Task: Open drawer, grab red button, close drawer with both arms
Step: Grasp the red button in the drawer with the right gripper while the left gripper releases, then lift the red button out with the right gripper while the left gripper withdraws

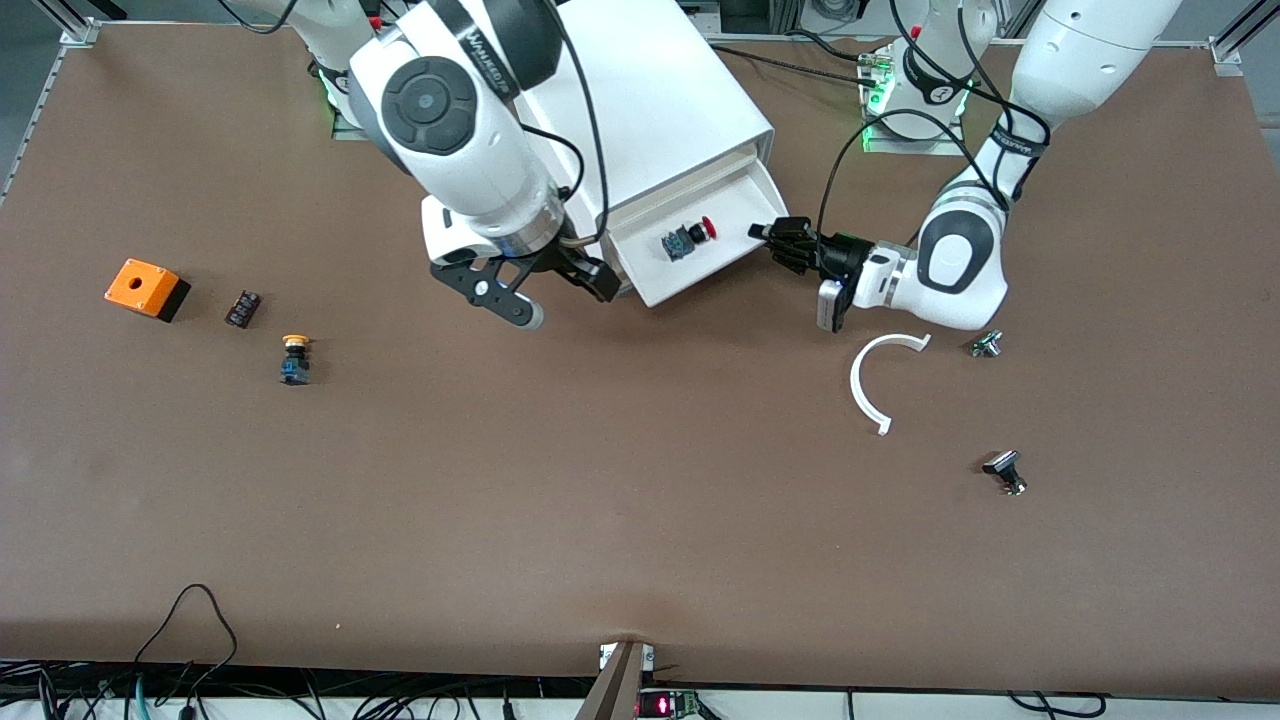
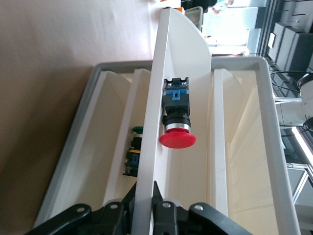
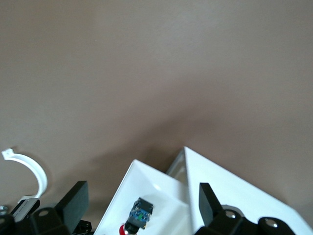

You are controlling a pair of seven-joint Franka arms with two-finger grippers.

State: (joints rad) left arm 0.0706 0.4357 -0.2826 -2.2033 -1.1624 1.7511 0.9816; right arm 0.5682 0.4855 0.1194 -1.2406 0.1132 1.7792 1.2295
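Drawer open, button not yet taken.

Right gripper [image 1: 560, 290], fingers apart and empty, hangs over the table by the drawer's [image 1: 690, 262] corner. Left gripper [image 1: 770, 238] is clamped on the drawer's front edge. The button [image 1: 688, 239] lies on its side inside. Risk: it may roll under a poor pinch. A lower drawer [image 2: 117, 196] holds other buttons [image 2: 133, 157].

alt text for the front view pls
A white drawer stands pulled out of a white cabinet with a red-capped button lying in it; the left gripper grips the drawer's front edge while the open right gripper hovers beside it.
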